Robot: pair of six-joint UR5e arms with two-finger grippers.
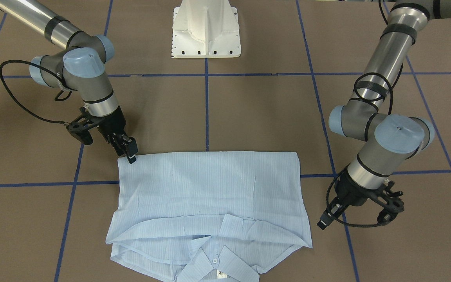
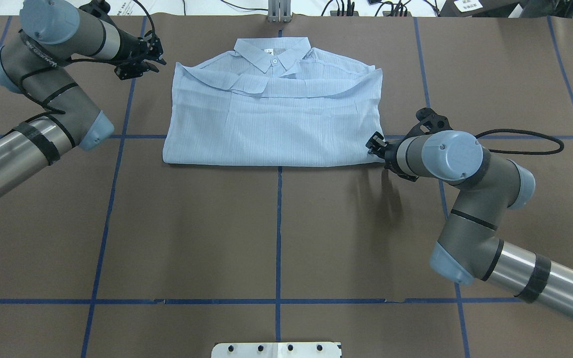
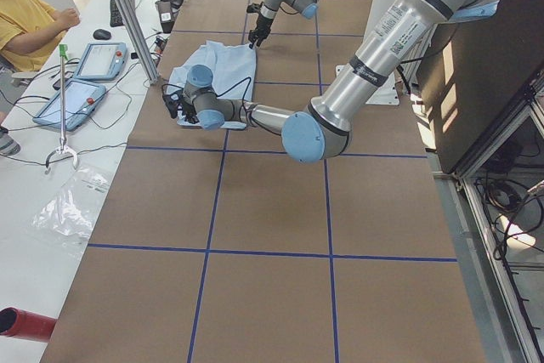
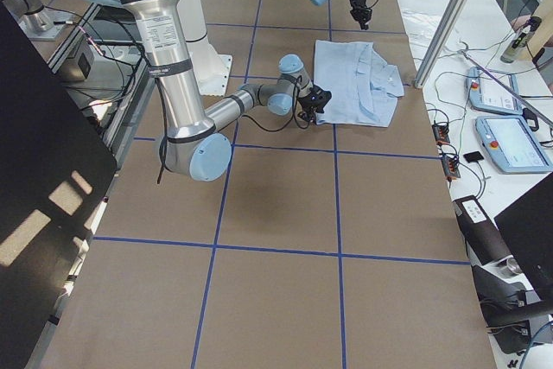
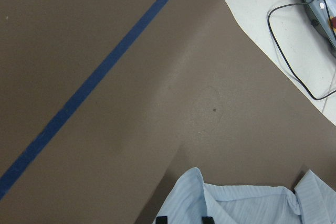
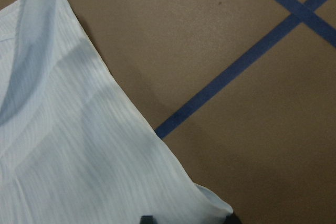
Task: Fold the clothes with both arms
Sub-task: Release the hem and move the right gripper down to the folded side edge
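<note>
Straddling the robot-side right corner of the one shirt (image 2: 271, 119), the right gripper (image 1: 130, 154) has its two fingers spread, with the cloth between them unpinched. The left gripper (image 1: 323, 222), its two fingers likewise parted, hangs just beside the shirt's collar-end left edge. The shirt lies folded flat on the table (image 2: 276, 223), collar away from the white base (image 1: 206, 31), one white button (image 2: 275, 61) showing.

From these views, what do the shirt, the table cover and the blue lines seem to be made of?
Shirt: thin woven cloth, perhaps cotton; matte, finely striped, with soft creases and limp edges.
Table cover: probably brown paper or card; matte and flat, with small tears near one line.
Blue lines: likely adhesive tape; flat, even strips.
</note>
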